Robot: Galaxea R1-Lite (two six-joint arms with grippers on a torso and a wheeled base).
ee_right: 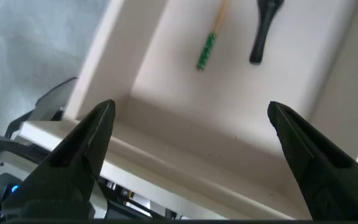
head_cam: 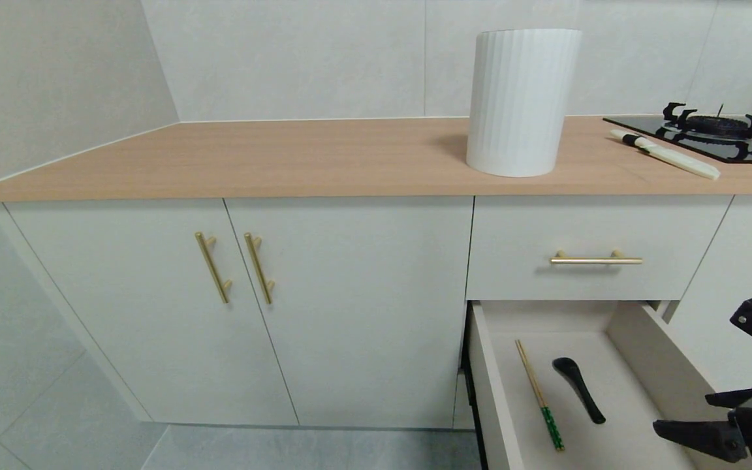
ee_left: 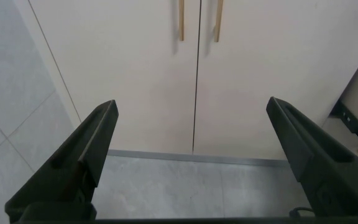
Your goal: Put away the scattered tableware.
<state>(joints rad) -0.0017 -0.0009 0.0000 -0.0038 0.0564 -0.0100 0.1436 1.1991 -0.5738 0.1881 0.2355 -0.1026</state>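
Head view: lower drawer [head_cam: 485, 378] pulled open beneath the wooden countertop [head_cam: 284, 156], with green-ended chopsticks [head_cam: 539, 405] and a black spoon [head_cam: 578, 390] lying side by side inside, not touching. Up on the countertop, a pale knife [head_cam: 666, 154] just beside the stove [head_cam: 715, 134], and a tall white ribbed container [head_cam: 519, 101]. Right gripper [head_cam: 683, 412] near the drawer's right wall, fingers spread, empty. Left wrist view: left gripper [ee_left: 190, 109] wide apart and empty, facing closed cabinet doors [ee_left: 260, 81] with gold handles [ee_left: 181, 18], above grey floor tiles [ee_left: 166, 186]. Right wrist view: spread fingers over the drawer's front end, with the chopsticks' green ends and the spoon's handle seen close beyond.
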